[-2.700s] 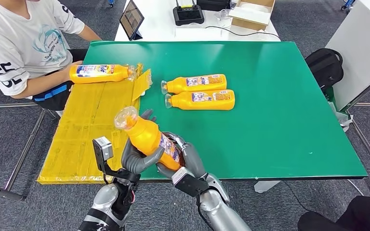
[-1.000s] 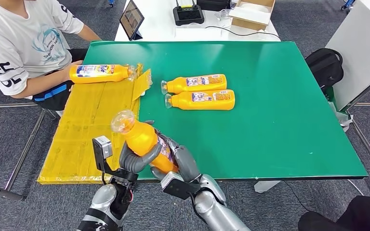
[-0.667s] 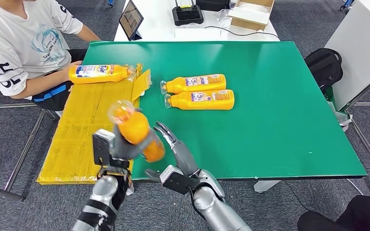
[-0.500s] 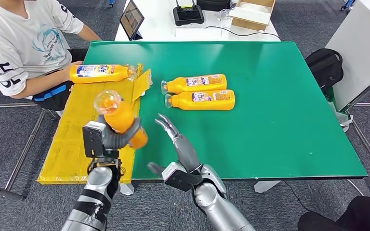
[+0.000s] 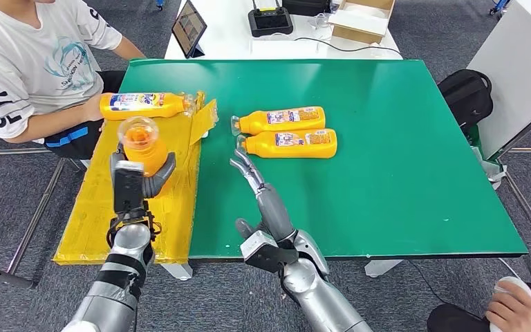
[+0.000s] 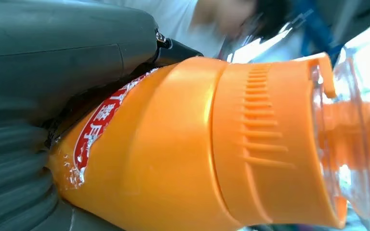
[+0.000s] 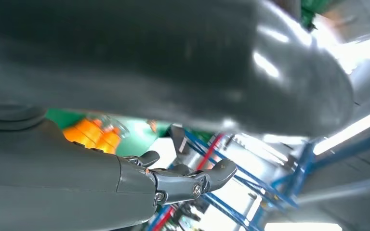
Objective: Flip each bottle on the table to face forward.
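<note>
My left hand (image 5: 140, 181) grips an orange bottle (image 5: 141, 143) over the yellow mat, its clear cap pointing up toward the camera. In the left wrist view the same bottle (image 6: 192, 144) lies against my palm, red label showing. My right hand (image 5: 261, 197) is raised over the green table (image 5: 401, 159) with fingers spread and nothing in it; its fingers (image 7: 188, 180) are extended in the right wrist view. Two orange bottles (image 5: 281, 120) (image 5: 289, 143) lie side by side mid-table, labels up. A fourth bottle (image 5: 142, 104) lies at the mat's far end by a person's arm.
A seated person (image 5: 28, 62) in a white shirt is at the table's left corner. The yellow mat (image 5: 121, 200) covers the table's left side. A white table behind holds a tablet (image 5: 189, 28), a black device (image 5: 270, 17) and a cardboard box (image 5: 359, 17). A black bag (image 5: 467, 93) sits right.
My right hand let go of the bottle and opened, rising toward the lying bottles. My left hand carried the bottle left and away over the yellow mat, tilting its cap upward.
</note>
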Controlling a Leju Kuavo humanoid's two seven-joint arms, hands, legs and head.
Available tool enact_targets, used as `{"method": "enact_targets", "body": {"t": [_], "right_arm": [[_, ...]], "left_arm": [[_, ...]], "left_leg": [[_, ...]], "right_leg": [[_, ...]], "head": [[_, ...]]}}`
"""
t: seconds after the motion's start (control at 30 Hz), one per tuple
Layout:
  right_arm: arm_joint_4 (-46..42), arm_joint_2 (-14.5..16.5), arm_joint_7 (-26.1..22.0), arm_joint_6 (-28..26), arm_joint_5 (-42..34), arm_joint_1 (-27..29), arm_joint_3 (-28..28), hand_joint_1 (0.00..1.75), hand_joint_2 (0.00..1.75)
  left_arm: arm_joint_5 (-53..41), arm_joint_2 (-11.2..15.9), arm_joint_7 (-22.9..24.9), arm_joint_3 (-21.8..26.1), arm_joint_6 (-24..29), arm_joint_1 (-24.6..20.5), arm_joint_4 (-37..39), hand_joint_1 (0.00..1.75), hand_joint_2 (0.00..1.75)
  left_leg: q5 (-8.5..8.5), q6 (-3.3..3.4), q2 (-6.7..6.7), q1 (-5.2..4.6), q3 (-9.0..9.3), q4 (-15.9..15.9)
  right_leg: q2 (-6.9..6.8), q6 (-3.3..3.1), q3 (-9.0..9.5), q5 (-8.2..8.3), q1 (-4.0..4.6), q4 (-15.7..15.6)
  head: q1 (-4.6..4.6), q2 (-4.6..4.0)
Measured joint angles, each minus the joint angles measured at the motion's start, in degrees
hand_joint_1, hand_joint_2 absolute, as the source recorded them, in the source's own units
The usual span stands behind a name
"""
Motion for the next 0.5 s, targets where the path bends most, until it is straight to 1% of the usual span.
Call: {"method": "enact_targets", "body": {"t": [0.03, 0.07, 0.1, 0.17, 0.2, 0.27, 0.37, 0.43, 0.5], "right_arm": [[-0.18, -0.05, -0.09, -0.16, -0.13, 0.01, 0.00, 0.00, 0.00], [-0.55, -0.11, -0.44, -0.57, -0.34, 0.04, 0.00, 0.00, 0.00], [-1.40, -0.16, -1.23, -1.54, -0.61, 0.06, 0.00, 0.00, 0.00], [-3.36, -0.20, -2.79, -3.46, -1.11, 0.10, 0.02, 0.00, 0.00], [-4.18, -0.20, -3.39, -4.22, -1.28, 0.10, 0.04, 0.00, 0.00], [-4.81, -0.19, -4.04, -4.86, -1.60, 0.13, 0.10, 0.00, 0.00], [-6.00, -0.19, -5.45, -7.00, -2.46, 0.20, 0.16, 0.00, 0.00], [-7.59, -0.19, -5.80, -10.10, -3.19, 0.46, 0.25, 0.00, 0.00], [-9.86, -0.20, -5.90, -13.97, -4.30, 0.87, 0.55, 0.00, 0.00]], "left_arm": [[-0.65, 0.08, -0.13, 0.40, 0.89, -0.33, 0.37, 1.75, 1.75], [-3.69, 0.37, -0.04, 0.93, 3.80, -1.07, 1.41, 1.75, 1.75], [-15.92, 1.06, 1.64, 2.06, 8.28, -2.36, 3.60, 1.75, 1.75], [-44.77, 2.58, 5.27, 5.14, 16.65, -5.11, 8.55, 1.75, 1.75], [-56.76, 3.16, 7.13, 6.65, 18.57, -6.02, 10.43, 1.75, 1.75], [-61.33, 3.45, 8.98, 8.00, 18.73, -6.40, 11.40, 1.75, 1.75], [-69.61, 4.43, 14.73, 8.60, 18.80, -7.54, 13.29, 1.75, 1.75], [-74.45, 5.79, 18.69, 7.51, 18.04, -9.84, 17.58, 1.75, 1.75], [-76.17, 7.44, 21.45, 4.78, 15.84, -12.80, 23.56, 1.75, 1.75]], "left_leg": [[0.00, 0.00, 0.00, 0.00, 0.00, 0.00], [0.00, 0.00, 0.00, 0.00, 0.00, 0.00], [0.00, 0.00, 0.01, 0.00, 0.00, 0.00], [0.01, -0.01, 0.01, 0.01, 0.01, 0.00], [0.02, -0.01, 0.01, 0.01, 0.01, 0.00], [0.01, -0.01, 0.02, 0.00, 0.01, 0.00], [0.01, -0.01, -0.01, 0.00, 0.01, 0.00], [0.02, -0.01, -0.02, 0.01, 0.01, 0.01], [0.02, -0.01, 0.03, 0.01, 0.01, 0.00]], "right_leg": [[0.00, 0.00, 0.00, 0.00, 0.00, 0.00], [0.00, 0.00, 0.00, 0.00, 0.00, 0.00], [0.00, 0.00, 0.00, 0.00, 0.00, 0.01], [0.01, 0.00, 0.00, 0.00, 0.00, 0.02], [0.01, 0.00, 0.00, 0.00, 0.00, 0.02], [0.03, 0.00, -0.01, 0.00, 0.00, 0.02], [0.01, 0.00, -0.03, 0.00, 0.00, 0.01], [0.00, -0.01, -0.04, 0.00, 0.00, 0.01], [0.03, -0.01, -0.04, 0.01, 0.01, 0.02]], "head": [[0.00, 0.00], [0.00, 0.00], [0.00, 0.00], [0.00, 0.00], [0.00, 0.00], [0.00, 0.00], [-0.01, 0.00], [-0.01, 0.00], [-0.02, 0.00]]}}
